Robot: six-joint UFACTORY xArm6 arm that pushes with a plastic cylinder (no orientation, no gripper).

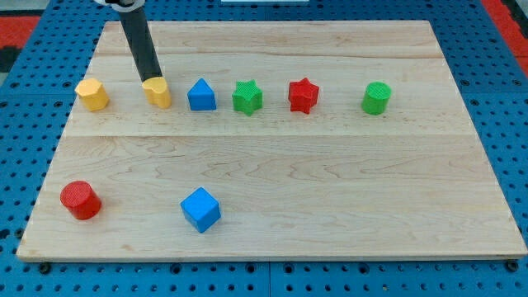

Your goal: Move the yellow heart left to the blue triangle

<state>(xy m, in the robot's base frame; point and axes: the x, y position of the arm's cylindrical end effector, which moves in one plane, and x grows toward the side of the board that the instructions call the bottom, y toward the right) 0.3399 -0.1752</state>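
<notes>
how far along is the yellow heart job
Looks nearly done: the yellow heart already sits just to the view's left of the blue triangle, a small gap between them. In hand: my tip rests at the heart's top edge. Left: at most a slight nudge closer.

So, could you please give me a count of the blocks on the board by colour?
Yellow: 2, the hexagon and the heart
Blue: 2, the triangle and the cube
Green: 2, the star and the cylinder
Red: 2, the star and the cylinder
Total: 8
</notes>
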